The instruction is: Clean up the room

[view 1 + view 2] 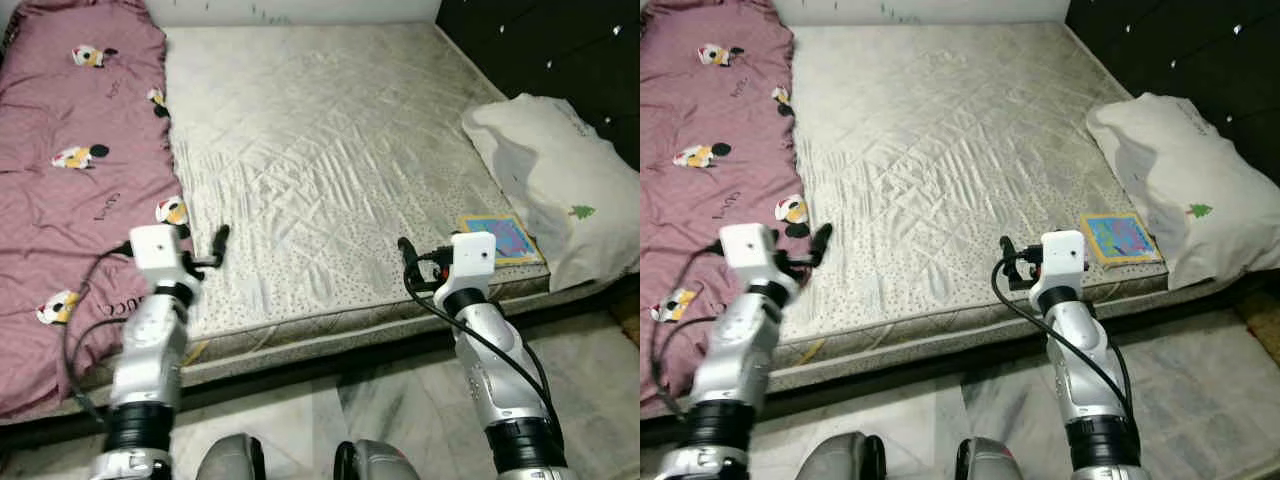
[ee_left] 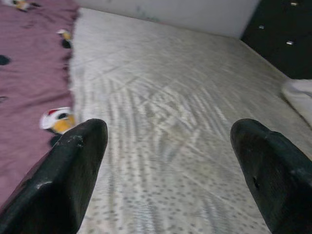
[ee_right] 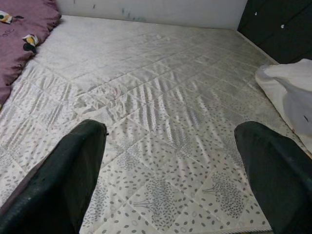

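Note:
A beige quilted mattress (image 1: 320, 150) lies before me. A maroon blanket (image 1: 70, 200) with cartoon prints covers its left side. A white pillow (image 1: 560, 180) rests at the right edge, and a small colourful book (image 1: 500, 238) lies flat beside it near the front corner. My left gripper (image 1: 215, 248) hovers open over the mattress front, next to the blanket's edge. My right gripper (image 1: 407, 265) is open too, above the front edge, a little left of the book. In the wrist views, the left gripper (image 2: 168, 129) and right gripper (image 3: 170, 131) hold nothing.
Dark furniture (image 1: 560, 50) stands behind the pillow at the back right. A white wall runs along the far side of the bed. Marble floor (image 1: 380, 410) lies between me and the bed frame.

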